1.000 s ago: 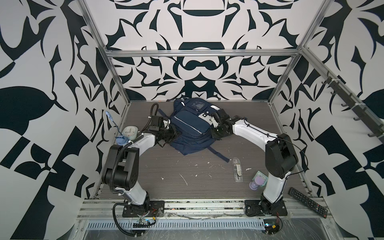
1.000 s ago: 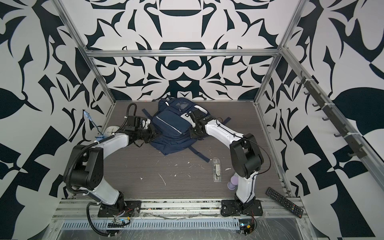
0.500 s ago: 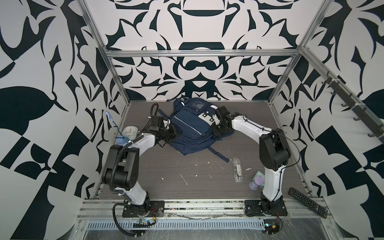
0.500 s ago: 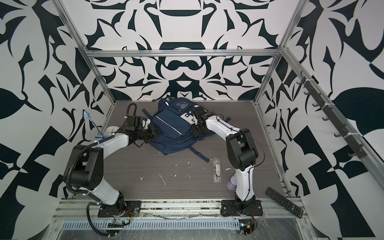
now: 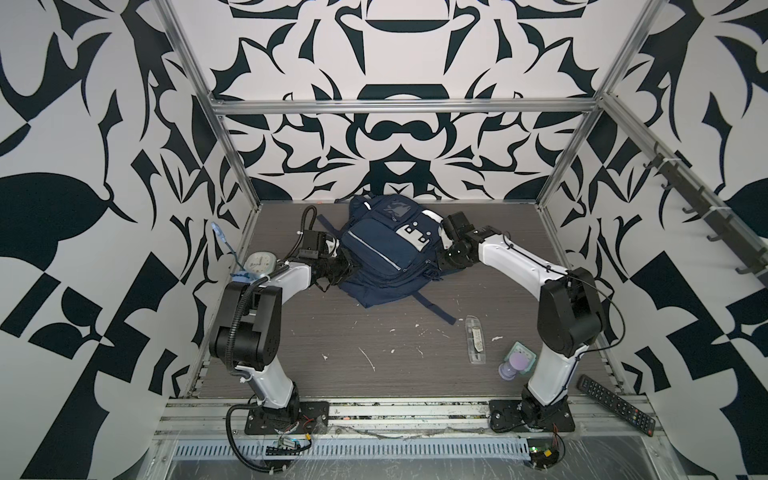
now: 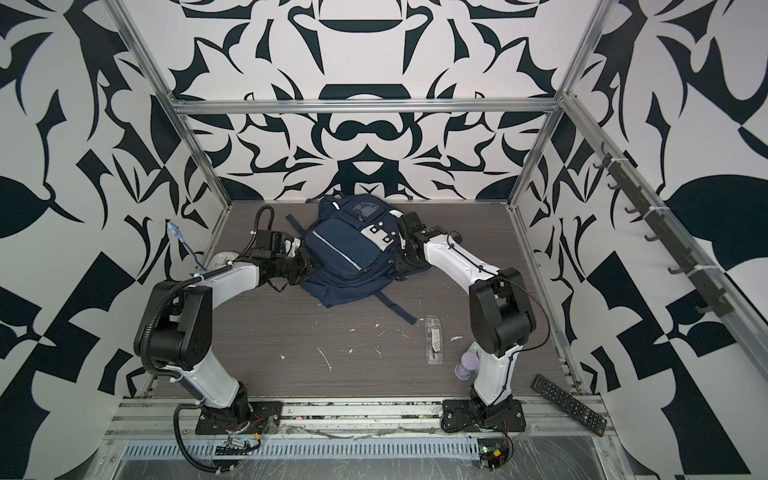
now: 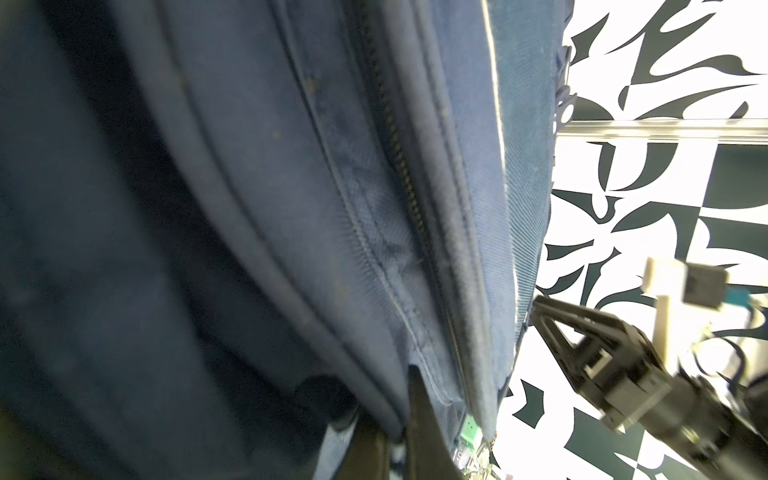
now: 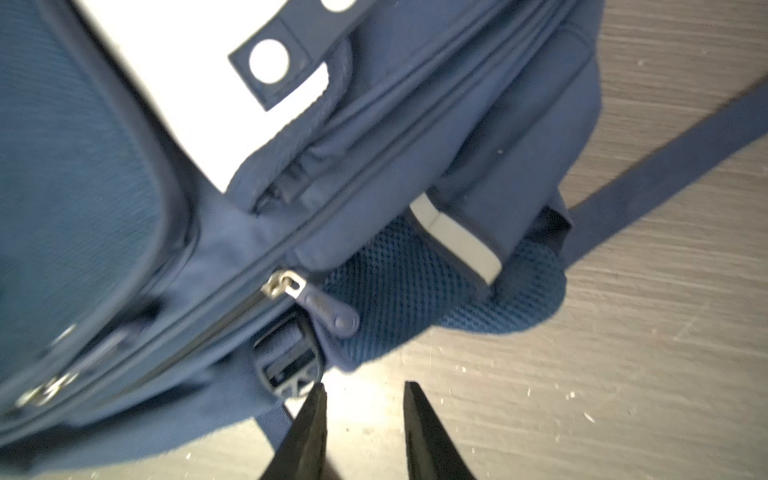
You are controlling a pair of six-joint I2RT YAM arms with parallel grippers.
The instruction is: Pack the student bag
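Both top views show the student bag (image 5: 386, 253) lying flat at the far middle of the table (image 5: 374, 340), its long axis running far to near and its top end toward the back wall. The left gripper (image 5: 351, 266) meets its left edge and the right gripper (image 5: 439, 266) its right. Left wrist view — jaws pinched shut on a fold of the bag's navy fabric. Right wrist view — jaws parted and empty over bare table, with the zip pull (image 8: 328, 311) just ahead of the tips, so the right arm looks nearer it.

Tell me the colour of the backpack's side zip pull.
Navy blue pull tab on a silver slider, clearest in the right wrist view.
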